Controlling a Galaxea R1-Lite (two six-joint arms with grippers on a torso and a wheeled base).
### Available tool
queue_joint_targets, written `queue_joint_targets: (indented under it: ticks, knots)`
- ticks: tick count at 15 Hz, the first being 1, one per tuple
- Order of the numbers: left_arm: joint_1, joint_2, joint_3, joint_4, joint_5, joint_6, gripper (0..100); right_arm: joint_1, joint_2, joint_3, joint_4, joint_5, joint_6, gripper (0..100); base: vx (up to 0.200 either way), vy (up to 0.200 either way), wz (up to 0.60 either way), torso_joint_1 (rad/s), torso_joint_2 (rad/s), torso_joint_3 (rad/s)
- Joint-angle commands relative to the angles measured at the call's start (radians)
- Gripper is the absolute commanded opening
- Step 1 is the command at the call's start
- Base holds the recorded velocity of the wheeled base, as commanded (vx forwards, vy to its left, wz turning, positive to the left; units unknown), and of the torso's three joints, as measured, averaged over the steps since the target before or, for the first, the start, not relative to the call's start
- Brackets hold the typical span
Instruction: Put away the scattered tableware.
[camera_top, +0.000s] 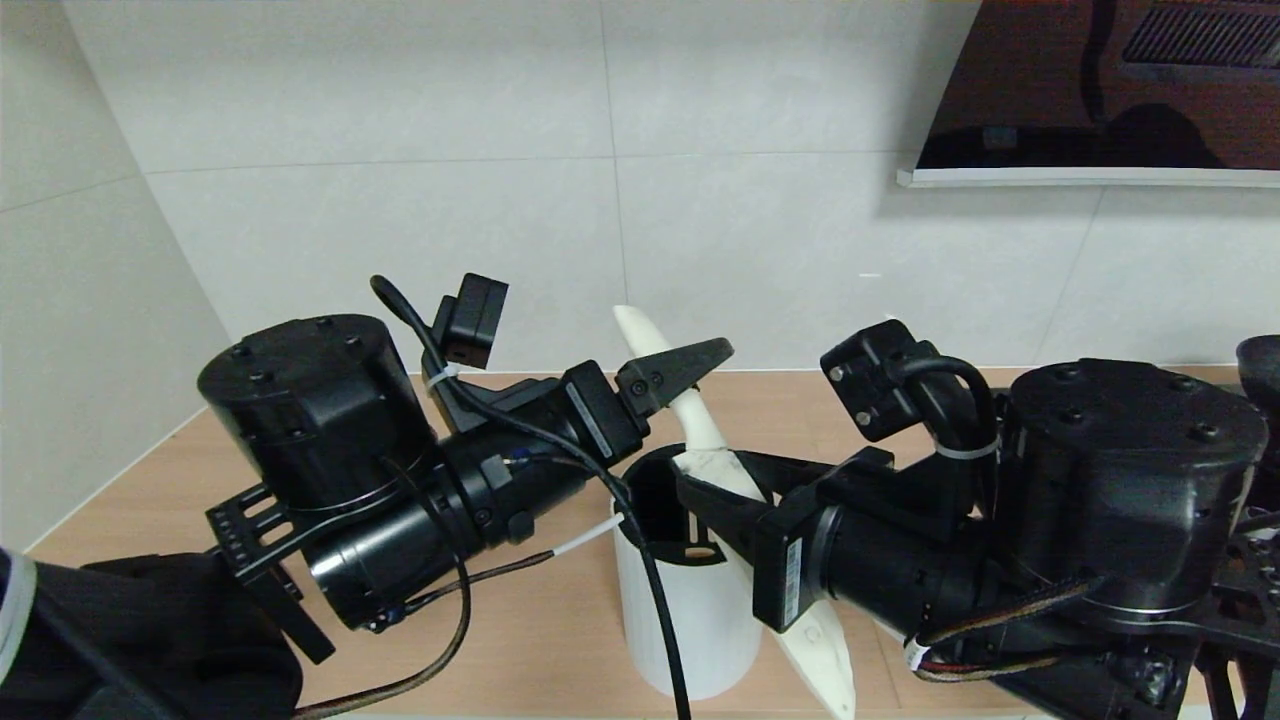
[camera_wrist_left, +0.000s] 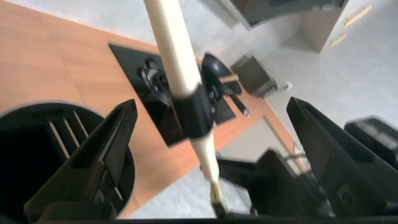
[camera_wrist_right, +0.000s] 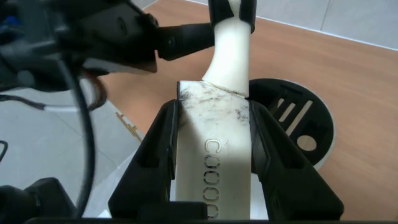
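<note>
Right end effector (camera_wrist_right: 214, 134) clamps white utensil (camera_top: 702, 425) at broad part; long axis 11-to-5 o'clock in head view. Left end effector (camera_wrist_left: 212, 102) open, straddling handle. White holder (camera_top: 700, 610) on surface (camera_top: 540, 650), 6 o'clock below; right arm nearer.

Pale grey large-tile wall (camera_top: 400, 100) behind left gripper (camera_top: 690, 378) and right gripper (camera_top: 715, 482); thin grout lines, soft even light. Light-wood countertop (camera_top: 540, 620) beneath both, meeting wall beyond them. Dark glossy panel (camera_top: 1100, 90), white lower edge, above and beyond right gripper. Pale tiled floor (camera_wrist_left: 348, 68) and beige cabinet (camera_wrist_left: 329, 28) far past left gripper.
</note>
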Motion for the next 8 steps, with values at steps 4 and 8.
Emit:
queue_joint_targets:
  ticks: [4,8]
  knots:
    - [0.000,0.016,0.000,-0.005,0.002,0.001,100,0.007,0.006,0.002,0.000,0.000,0.000,0,0.000,0.000,0.00,0.000,0.00,0.000]
    - [0.000,0.019,0.000,-0.005,0.002,0.004,100,0.013,0.012,0.007,0.000,0.000,0.000,0,0.000,0.000,0.00,0.000,0.00,0.000]
